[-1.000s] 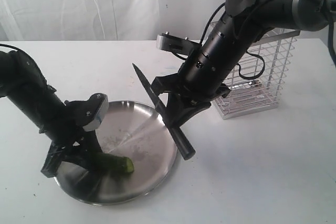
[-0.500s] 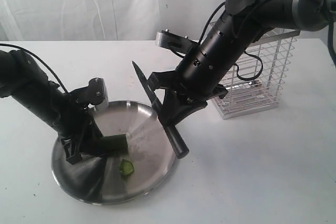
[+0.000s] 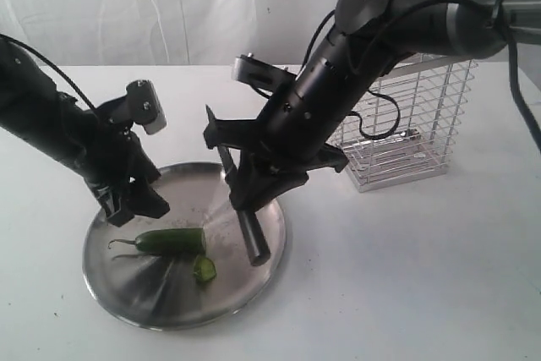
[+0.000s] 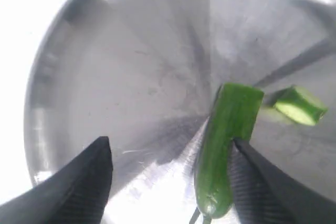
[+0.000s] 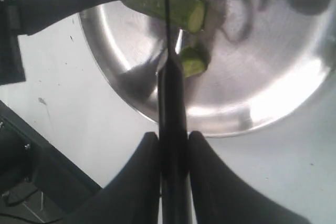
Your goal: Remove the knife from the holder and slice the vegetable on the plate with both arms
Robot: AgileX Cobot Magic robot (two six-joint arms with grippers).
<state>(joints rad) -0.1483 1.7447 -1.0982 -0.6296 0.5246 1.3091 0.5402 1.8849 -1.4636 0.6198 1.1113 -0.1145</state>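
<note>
Vegetable is lying sliced on the plate; right hand is clamping the knife, left hand spread apart above.

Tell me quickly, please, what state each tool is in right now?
Left tool: open, empty, above the plate.
Right tool: closed on the knife.

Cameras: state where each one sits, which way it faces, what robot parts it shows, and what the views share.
Exterior: off the arms, looking down across the table at the plate, holder and both arms.
Left wrist: above the plate, looking down past open left gripper fingers at the chili.
Right wrist: looking along the knife, clamped by the right gripper, onto the plate.
Shared: all three show the plate, chili and cut piece.
</note>
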